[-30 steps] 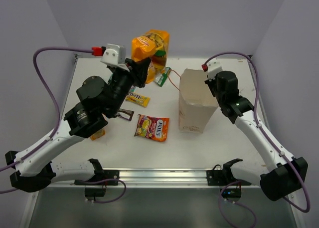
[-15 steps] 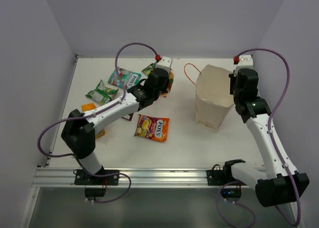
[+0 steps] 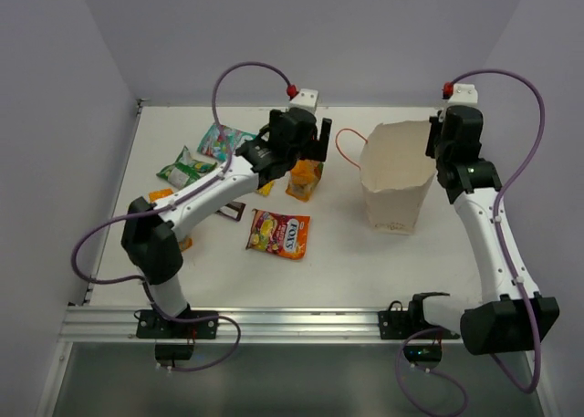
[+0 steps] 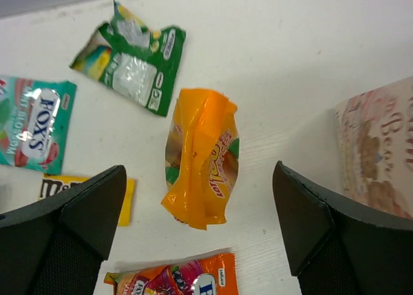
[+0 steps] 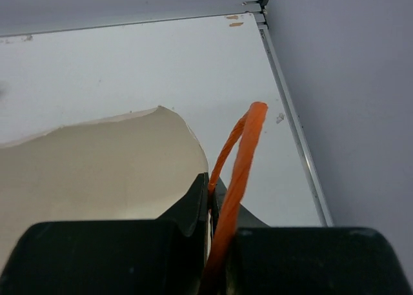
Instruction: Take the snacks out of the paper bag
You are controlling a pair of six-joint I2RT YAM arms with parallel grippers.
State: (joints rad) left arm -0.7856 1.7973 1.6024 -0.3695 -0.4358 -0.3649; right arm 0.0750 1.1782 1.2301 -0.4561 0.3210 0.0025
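The orange bag (image 3: pixel 306 179) (image 4: pixel 201 156) lies on the table between the spread fingers of my left gripper (image 3: pixel 307 149) (image 4: pixel 199 182), which hovers open just above it, not touching it. Other snacks lie round it: a green-white pouch (image 4: pixel 135 66), a teal pouch (image 3: pixel 224 141) (image 4: pixel 35 124), a yellow bar (image 4: pixel 87 192), an orange-yellow candy pouch (image 3: pixel 279 234) (image 4: pixel 177 279) and a dark brown bar (image 3: pixel 233 212). The beige paper bag (image 3: pixel 397 175) (image 5: pixel 97 166) stands upright to the right. My right gripper (image 3: pixel 436 145) (image 5: pixel 216 192) is shut on its rim, by the orange string handle (image 5: pixel 242 156). The bag's inside is hidden.
Another green-white pouch (image 3: pixel 187 171) and two small orange packets (image 3: pixel 161 195) (image 3: pixel 182 244) lie at the table's left side. The bag's other handle (image 3: pixel 345 145) loops out toward the left gripper. Walls close off the table at the back and both sides.
My left gripper swung down from high above to the table, then opened and let go of the orange bag. The right arm has shifted the paper bag right and back.
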